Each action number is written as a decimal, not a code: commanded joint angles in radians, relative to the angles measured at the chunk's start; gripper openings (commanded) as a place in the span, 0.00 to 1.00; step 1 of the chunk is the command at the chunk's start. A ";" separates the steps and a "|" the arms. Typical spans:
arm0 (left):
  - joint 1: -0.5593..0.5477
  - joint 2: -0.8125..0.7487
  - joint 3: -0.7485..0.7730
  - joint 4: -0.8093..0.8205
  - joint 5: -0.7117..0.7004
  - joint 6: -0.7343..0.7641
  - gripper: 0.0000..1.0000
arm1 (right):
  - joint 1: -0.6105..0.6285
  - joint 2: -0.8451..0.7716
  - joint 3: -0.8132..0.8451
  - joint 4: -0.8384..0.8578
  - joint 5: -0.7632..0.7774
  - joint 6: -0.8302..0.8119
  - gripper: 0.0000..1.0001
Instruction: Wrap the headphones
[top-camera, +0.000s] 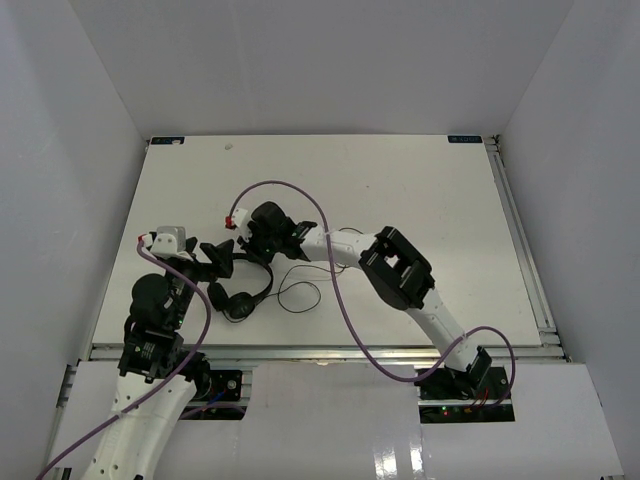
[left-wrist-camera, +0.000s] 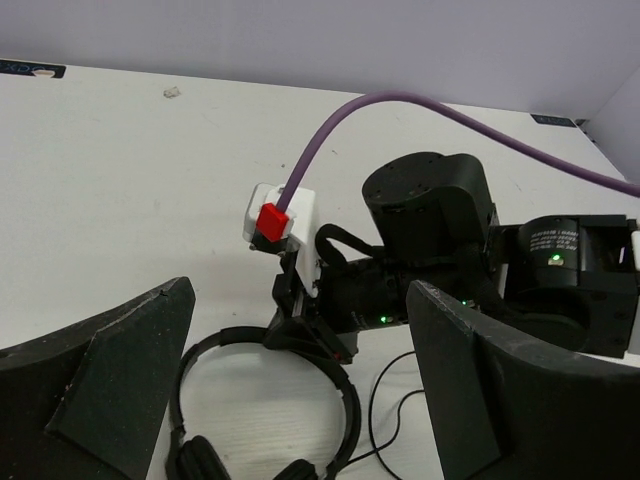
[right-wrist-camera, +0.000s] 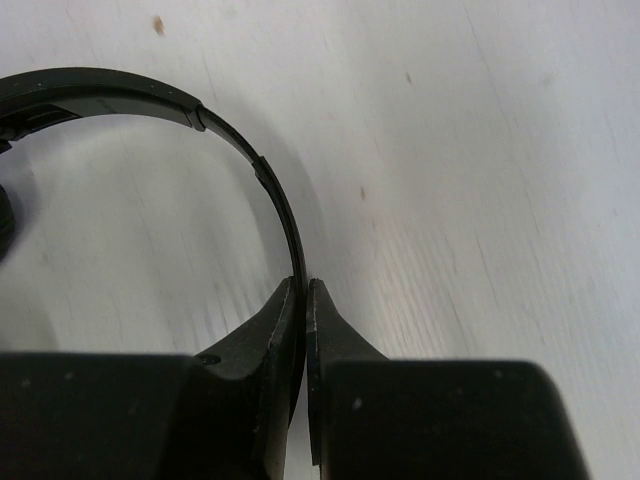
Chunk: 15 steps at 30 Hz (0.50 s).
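Note:
The black headphones (top-camera: 262, 280) lie flat on the white table, headband arching away from the two ear cups (top-camera: 230, 300). Their thin cord (top-camera: 300, 295) loops on the table to the right. My right gripper (top-camera: 256, 256) reaches in from the right and is shut on the headband (right-wrist-camera: 270, 180), the thin band pinched between its fingertips (right-wrist-camera: 285, 300). In the left wrist view the right gripper (left-wrist-camera: 310, 345) clamps the top of the headband (left-wrist-camera: 345, 400), with the cord (left-wrist-camera: 385, 400) beside it. My left gripper (left-wrist-camera: 300, 300) hovers wide open just left of the headphones, holding nothing.
Thick purple arm cables (top-camera: 300, 195) arc over the middle of the table. The right arm's elbow (top-camera: 400, 270) stretches across the table's centre. White walls enclose the table on three sides; a metal rail (top-camera: 320, 350) runs along the near edge.

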 joint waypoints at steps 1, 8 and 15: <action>0.000 0.018 0.015 0.023 0.086 0.007 0.98 | -0.087 -0.137 -0.092 -0.129 0.113 0.017 0.08; 0.000 0.050 0.013 0.038 0.173 -0.035 0.98 | -0.322 -0.506 -0.328 -0.020 0.247 0.067 0.08; -0.002 0.084 -0.016 0.043 0.360 -0.206 0.98 | -0.576 -0.850 -0.629 0.070 0.410 0.237 0.08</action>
